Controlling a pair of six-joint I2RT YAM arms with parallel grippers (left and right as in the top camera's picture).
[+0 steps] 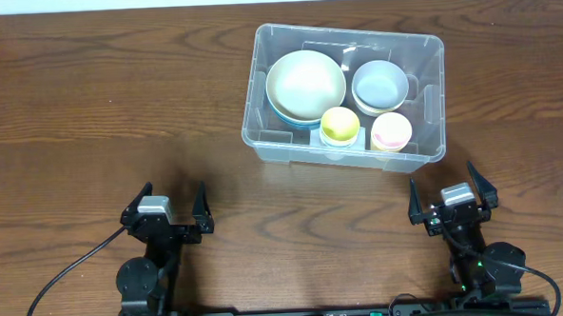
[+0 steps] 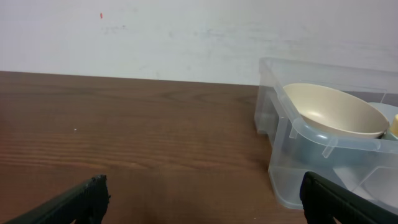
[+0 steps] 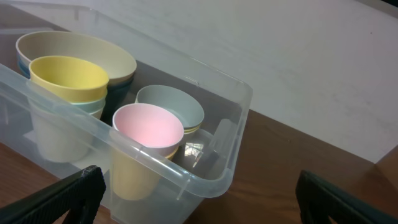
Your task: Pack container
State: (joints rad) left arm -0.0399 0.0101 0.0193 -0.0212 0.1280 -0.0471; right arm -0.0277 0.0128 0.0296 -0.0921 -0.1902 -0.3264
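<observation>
The clear plastic container stands on the table at the upper right. Inside it are a large cream bowl, a pale blue bowl, a yellow cup and a pink cup. The container also shows in the left wrist view and the right wrist view. My left gripper is open and empty near the front edge, left of the container. My right gripper is open and empty just in front of the container's near right corner.
The brown wooden table runs to a white wall at the back. Arm bases and cables lie along the front edge.
</observation>
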